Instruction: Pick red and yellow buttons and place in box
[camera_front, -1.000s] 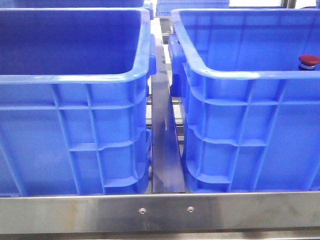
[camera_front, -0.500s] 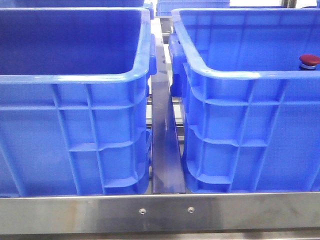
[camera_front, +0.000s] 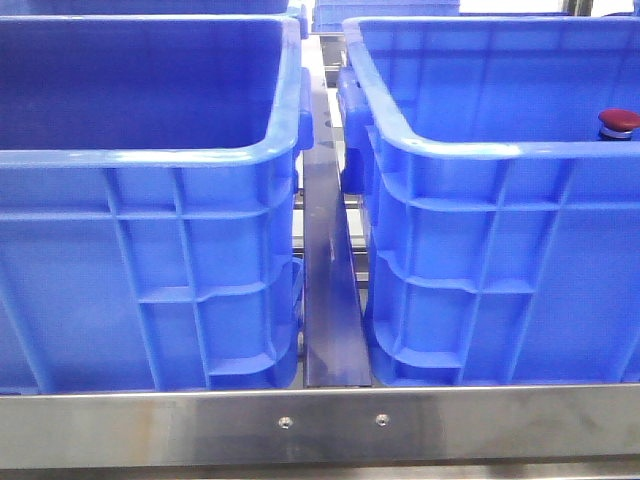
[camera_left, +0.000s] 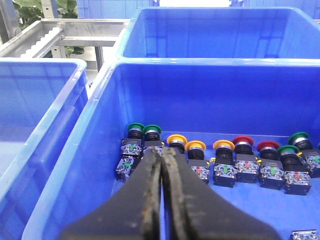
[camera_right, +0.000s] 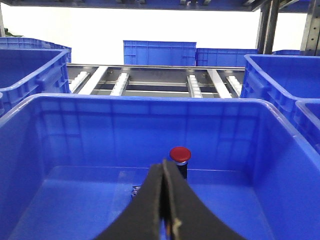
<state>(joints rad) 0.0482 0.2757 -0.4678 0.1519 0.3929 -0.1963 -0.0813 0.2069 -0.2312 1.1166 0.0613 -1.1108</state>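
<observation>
Nothing has shifted in the front view over the last second: the red button (camera_front: 618, 122) still stands upright, cap up, inside the right crate (camera_front: 480, 150) near its right side. Left gripper (camera_left: 161, 156), fingers pressed together, hangs above a row of green, yellow and red buttons (camera_left: 195, 147) with open floor nearer. Right gripper (camera_right: 164, 167) is likewise closed, empty.

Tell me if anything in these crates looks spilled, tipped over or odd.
Mostly tidy: the buttons stand upright in a row in the crate under the left end effector. One block lies apart from the row. A lone red button stands upright in the other crate.
</observation>
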